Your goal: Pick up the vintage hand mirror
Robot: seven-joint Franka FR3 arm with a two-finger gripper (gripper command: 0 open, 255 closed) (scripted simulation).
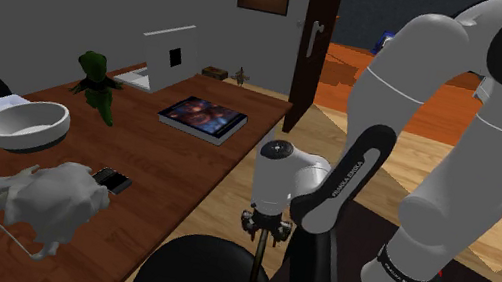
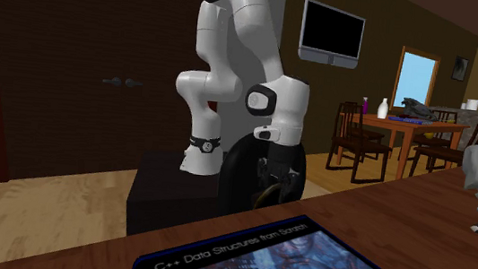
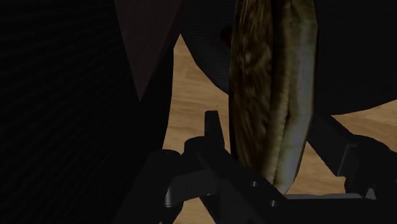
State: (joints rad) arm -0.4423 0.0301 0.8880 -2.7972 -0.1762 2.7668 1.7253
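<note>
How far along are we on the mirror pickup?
Done: the hand mirror looks to be off the table, hanging edge-on just below the gripper, past the table's edge and above the black chair. In hand: the lift itself, with wood floor showing behind the mirror. Left: the hold can't be confirmed, so check it, then raise higher.

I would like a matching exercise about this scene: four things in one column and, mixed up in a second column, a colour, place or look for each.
Things:
1. bowl
2. toy dinosaur
3. book
4. mirror

Descriptions:
a. held by the gripper
b. white
c. has a picture on its cover
d. green

Pairs: 1-b, 2-d, 3-c, 4-a
</note>
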